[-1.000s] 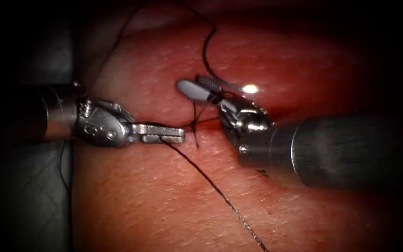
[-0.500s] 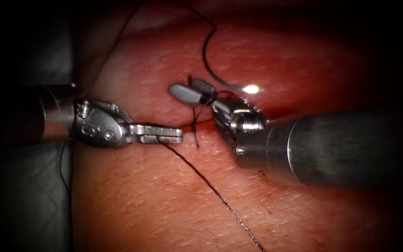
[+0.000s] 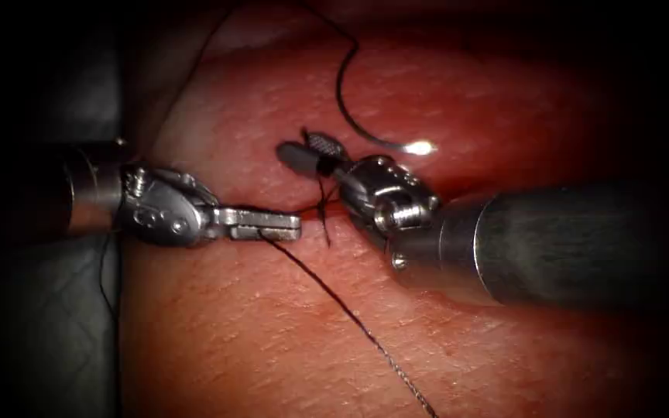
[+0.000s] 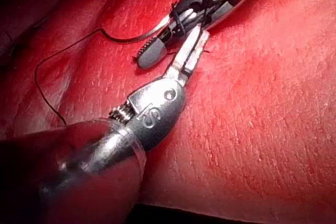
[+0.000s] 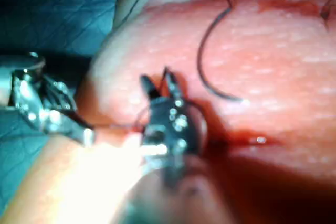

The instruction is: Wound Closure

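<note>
My left tool (image 3: pixel 294 224) reaches in from the left with its jaws shut on the thread (image 3: pixel 350 310), which runs down to the right across the tissue (image 3: pixel 218 340). A dark knot (image 3: pixel 323 207) sits on the cut just past its tip. My right tool (image 3: pixel 307 149) stands over the knot with its jaws open, and thread rises from the knot and wraps around them near the hinge. The curved needle (image 3: pixel 354 120) lies loose on the tissue beyond the right tool, held by neither tool and not in the tissue. The right wrist view has the open jaws (image 5: pixel 156 77) and the needle (image 5: pixel 202 69).
A grey-blue drape (image 3: pixel 40 325) lies beside the tissue's left edge, under the left tool's shaft. Red fluid wets the cut around the knot. In the left wrist view the needle (image 4: pixel 131 38) trails thread (image 4: pixel 47 87) across the tissue.
The right tool has shifted a little to the left and turned at the wrist, its jaws still open with thread round them. The left tool has barely moved.
</note>
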Robot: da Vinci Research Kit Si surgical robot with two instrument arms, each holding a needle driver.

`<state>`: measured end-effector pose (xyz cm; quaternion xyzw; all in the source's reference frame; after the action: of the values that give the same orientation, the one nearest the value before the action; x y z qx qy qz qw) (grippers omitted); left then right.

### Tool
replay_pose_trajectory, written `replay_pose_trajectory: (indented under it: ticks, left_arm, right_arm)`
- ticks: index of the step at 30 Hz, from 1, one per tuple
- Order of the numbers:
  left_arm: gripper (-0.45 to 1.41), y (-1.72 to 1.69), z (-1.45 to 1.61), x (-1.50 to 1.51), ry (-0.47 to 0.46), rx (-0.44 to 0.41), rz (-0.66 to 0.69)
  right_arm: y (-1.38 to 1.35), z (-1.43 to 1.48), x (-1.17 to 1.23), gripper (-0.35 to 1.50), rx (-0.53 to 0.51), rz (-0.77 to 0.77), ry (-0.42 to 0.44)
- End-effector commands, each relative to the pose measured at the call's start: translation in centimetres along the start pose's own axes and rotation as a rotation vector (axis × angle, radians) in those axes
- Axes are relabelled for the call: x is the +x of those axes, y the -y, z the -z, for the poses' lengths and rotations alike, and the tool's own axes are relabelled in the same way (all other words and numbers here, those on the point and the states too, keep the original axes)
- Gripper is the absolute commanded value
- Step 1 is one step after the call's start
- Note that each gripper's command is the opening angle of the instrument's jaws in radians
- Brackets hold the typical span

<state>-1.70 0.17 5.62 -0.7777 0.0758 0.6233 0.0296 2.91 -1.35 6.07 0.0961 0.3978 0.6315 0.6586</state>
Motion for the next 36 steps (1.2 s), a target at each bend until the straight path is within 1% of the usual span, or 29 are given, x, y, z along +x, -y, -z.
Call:
replay_pose_trajectory:
  ticks: [1,6,8,10,15,17,19,22,26,36]
  left_arm:
    - [-0.45,-0.02,-0.03,-0.07,-0.002,-0.002,0.001]
    - [-0.45,-0.03,-0.03,-0.07,-0.002,-0.003,0.001]
    - [-0.45,-0.03,-0.02,-0.07,-0.002,-0.003,0.001]
    - [-0.45,-0.02,0.0,-0.07,-0.005,-0.006,0.002]
    - [-0.45,0.03,0.1,-0.06,0.006,0.001,0.037]
    - [-0.45,0.07,0.16,-0.07,0.036,0.004,0.041]
    - [-0.45,0.14,0.22,-0.09,0.071,-0.003,0.045]
    - [-0.45,0.28,0.34,-0.14,0.097,0.021,0.047]
    - [-0.45,0.41,0.4,-0.2,0.12,0.036,0.046]
    - [-0.45,0.83,0.48,-0.34,0.187,0.046,0.055]
  right_arm:
    - [0.01,-0.05,-0.1,-0.35,-0.01,0.014,0.001]
    - [0.01,-0.06,-0.08,-0.35,-0.041,0.03,-0.003]
    - [0.02,-0.07,-0.07,-0.35,-0.06,0.043,0.018]
    - [0.05,-0.03,-0.07,-0.35,-0.062,0.054,0.033]
    - [0.14,0.12,-0.03,-0.35,-0.04,0.072,0.013]
    - [0.2,0.2,-0.01,-0.35,-0.031,0.086,0.007]
    - [0.25,0.26,0.0,-0.35,-0.026,0.097,0.004]
    - [0.36,0.38,-0.03,-0.35,-0.011,0.135,-0.004]
    - [0.42,0.44,-0.06,-0.35,0.003,0.151,-0.008]
    - [0.44,0.58,-0.15,-0.35,0.063,0.197,-0.027]
